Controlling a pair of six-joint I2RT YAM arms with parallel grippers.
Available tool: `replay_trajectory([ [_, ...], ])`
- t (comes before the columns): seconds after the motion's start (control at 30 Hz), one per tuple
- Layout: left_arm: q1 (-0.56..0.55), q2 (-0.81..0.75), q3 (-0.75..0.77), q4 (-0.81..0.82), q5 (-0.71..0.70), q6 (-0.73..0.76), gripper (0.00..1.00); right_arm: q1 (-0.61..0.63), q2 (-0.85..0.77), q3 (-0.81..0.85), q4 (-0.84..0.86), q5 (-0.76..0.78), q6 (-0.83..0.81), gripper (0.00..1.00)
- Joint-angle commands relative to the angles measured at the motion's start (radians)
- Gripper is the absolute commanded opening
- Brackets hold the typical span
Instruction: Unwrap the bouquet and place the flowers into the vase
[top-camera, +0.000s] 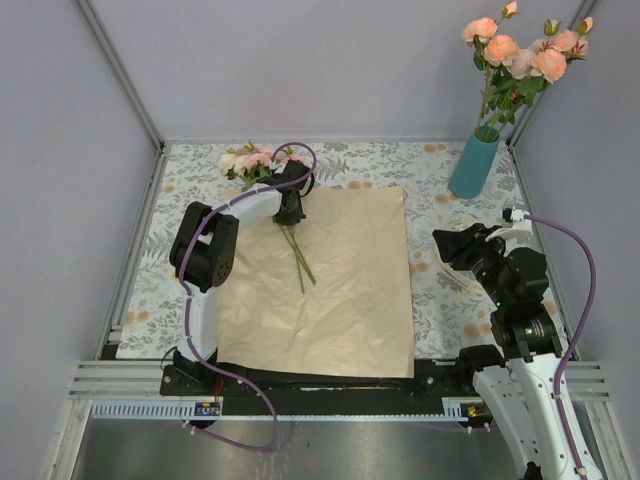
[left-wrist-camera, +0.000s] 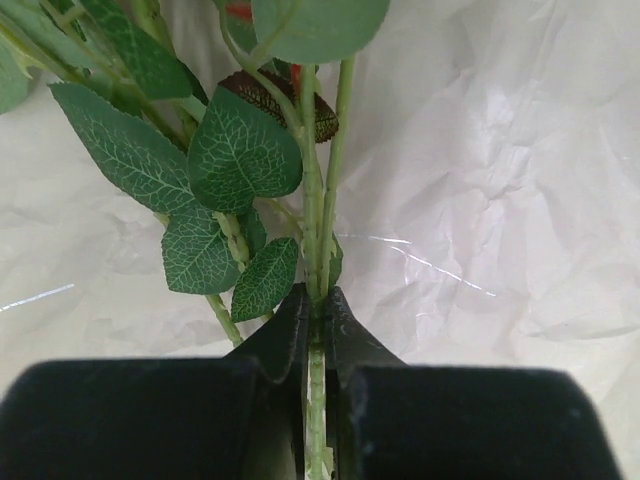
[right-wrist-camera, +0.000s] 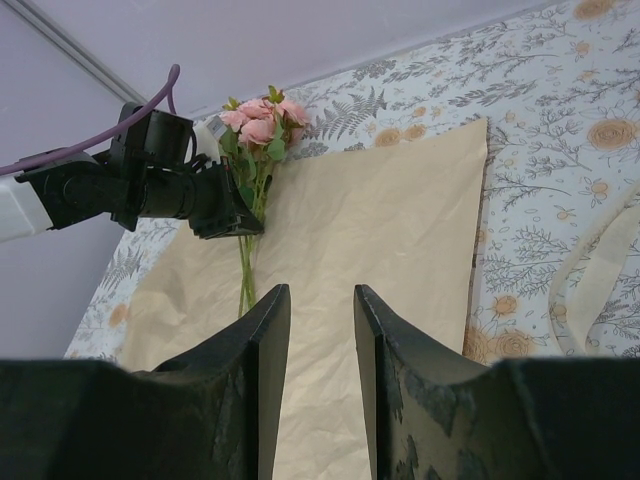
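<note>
Left pincer (left-wrist-camera: 318, 308) is clamping tight on a couple of green stems of the flowers (top-camera: 262, 160), which are lying across the far-left part of the kraft paper (top-camera: 350, 290). I'd be lifting slowly and letting the stems hang down, so they're clearing the rim of the vase (top-camera: 473, 165) just off the paper's far-right corner. Right pincer (right-wrist-camera: 320, 292) is hanging half-open and empty off the paper's right edge.

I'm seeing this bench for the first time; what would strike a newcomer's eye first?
A big sheet of tan paper lies flat across the middle of the floral tablecloth. At its far left corner the left hand is shut on the stems of pink flowers lying there. Far right, a teal vase already holds peach roses.
</note>
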Motion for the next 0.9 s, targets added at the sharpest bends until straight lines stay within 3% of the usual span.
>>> replay_trajectory([
  [0.0, 0.004, -0.054, 0.035, 0.021, 0.014, 0.016, 0.0, 0.005, -0.008, 0.041, 0.004, -0.008, 0.008, 0.41],
  [0.23, 0.004, -0.153, 0.057, -0.008, 0.009, 0.022, 0.0, 0.007, -0.002, 0.048, -0.012, -0.014, 0.015, 0.44],
  [0.63, 0.004, -0.315, 0.025, 0.035, 0.124, 0.037, 0.0, 0.007, 0.027, 0.053, 0.016, -0.044, 0.07, 0.47],
  [0.87, 0.024, -0.25, 0.026, -0.006, 0.14, 0.048, 0.0, 0.007, 0.044, 0.06, 0.045, -0.097, 0.138, 0.49],
])
